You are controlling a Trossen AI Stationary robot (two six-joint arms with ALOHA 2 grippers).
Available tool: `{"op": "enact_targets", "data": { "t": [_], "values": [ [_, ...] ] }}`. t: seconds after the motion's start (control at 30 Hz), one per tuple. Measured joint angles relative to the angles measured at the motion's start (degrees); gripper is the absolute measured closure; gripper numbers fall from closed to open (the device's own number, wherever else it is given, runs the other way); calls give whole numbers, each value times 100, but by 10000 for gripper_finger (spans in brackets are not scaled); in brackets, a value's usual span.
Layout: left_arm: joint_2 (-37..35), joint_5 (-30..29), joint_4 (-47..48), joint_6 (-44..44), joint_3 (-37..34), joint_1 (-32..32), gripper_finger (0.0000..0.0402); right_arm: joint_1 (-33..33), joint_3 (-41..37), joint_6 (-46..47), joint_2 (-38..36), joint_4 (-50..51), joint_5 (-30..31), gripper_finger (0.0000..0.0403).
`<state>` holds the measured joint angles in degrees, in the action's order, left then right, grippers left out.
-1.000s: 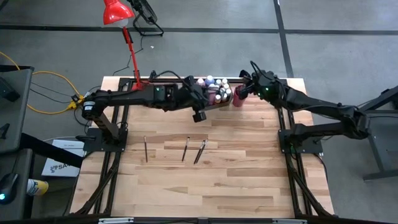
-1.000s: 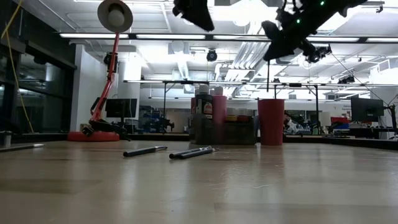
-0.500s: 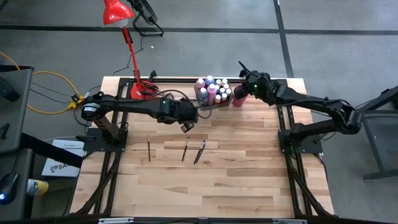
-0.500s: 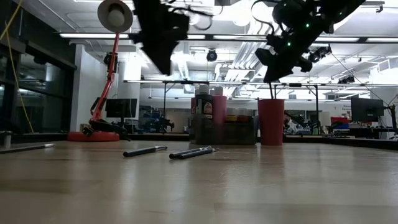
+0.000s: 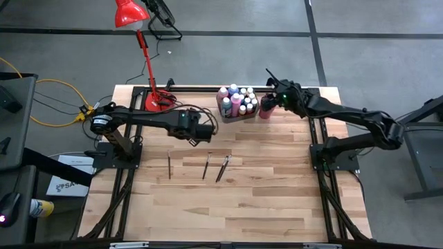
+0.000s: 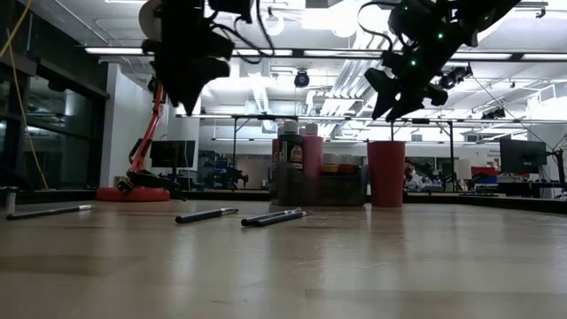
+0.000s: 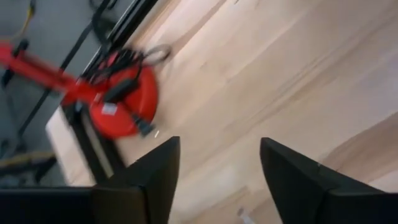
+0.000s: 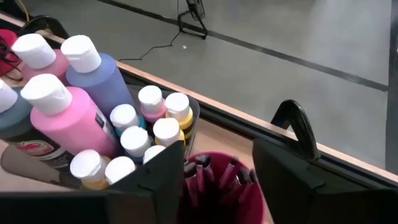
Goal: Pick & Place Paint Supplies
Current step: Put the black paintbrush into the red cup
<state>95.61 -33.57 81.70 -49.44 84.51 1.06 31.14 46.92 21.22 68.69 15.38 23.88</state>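
Observation:
Several paint bottles (image 8: 68,106) with white caps stand in the grey bin (image 5: 237,104) at the table's far edge. Next to it the red cup (image 5: 265,109) holds several paintbrushes (image 8: 214,177). My right gripper (image 8: 217,186) hangs open just above the cup's mouth, touching nothing. Four dark paintbrushes lie flat on the table: one to the left (image 5: 169,164), one in the middle and two close together (image 5: 207,164), (image 5: 223,167). My left gripper (image 5: 201,131) is open and empty, high above the table (image 6: 190,75) between the bin and the left brush.
A red desk lamp (image 5: 131,14) stands with its round base (image 7: 121,102) on the table's far left corner, close to my left arm. The near half of the wooden table (image 5: 228,207) holds no objects. Black frame rails run along both sides (image 5: 325,159).
My left gripper has swung from beside the bin toward the table's left edge and come lower. My right gripper has sunk a little toward the red cup and opened over it. The leftmost brush has rolled slightly toward the right.

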Motion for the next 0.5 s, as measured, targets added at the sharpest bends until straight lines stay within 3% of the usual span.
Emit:
{"op": "enact_targets", "data": {
  "t": [0.13,0.3,0.5],
  "values": [
    [0,226,610,-602,-34,0,158,-41,2,151,-67,251,-19,199],
    [-55,744,587,-1239,-686,-47,151,-37,0,316,-214,517,-79,190],
    [-332,1455,-531,-1704,-1848,-135,151,-39,2,320,-367,575,-327,190]
  ]
}}
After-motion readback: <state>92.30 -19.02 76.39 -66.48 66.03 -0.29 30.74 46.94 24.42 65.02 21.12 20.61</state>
